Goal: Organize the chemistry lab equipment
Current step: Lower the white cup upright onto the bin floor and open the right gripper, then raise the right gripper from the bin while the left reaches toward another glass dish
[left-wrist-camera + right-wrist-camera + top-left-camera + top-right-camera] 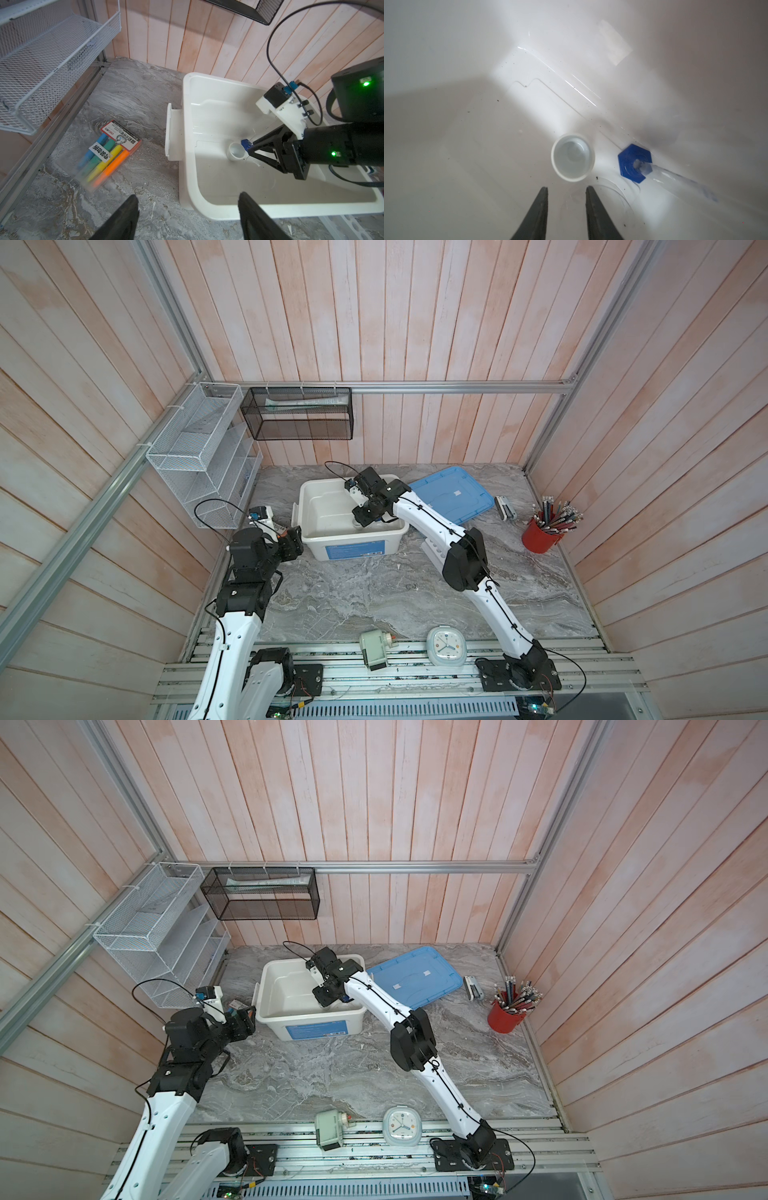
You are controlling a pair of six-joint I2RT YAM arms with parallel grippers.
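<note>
Right arm [419,514] dips into the white bin [316,547]; unlike the top views, its wrist view shows the right gripper [566,188] parted, empty, near a small cup [572,157] and blue-based cylinder [634,163]. Left gripper [188,195] spread.

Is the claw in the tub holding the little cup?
No, the right gripper is open and empty; the small cup stands free in the white bin beyond it.

surface: grey marble tabletop [374,593] | upper middle: white tub [316,545], blue lid [449,493] just right | right: stapler [505,508], red cup of pencils [538,539] | left of tub: marker pack [110,153] | by tub's lower right corner: white six-hole rack [432,551] | lower edge: pale boxy device [374,649], clock [446,645]
</note>
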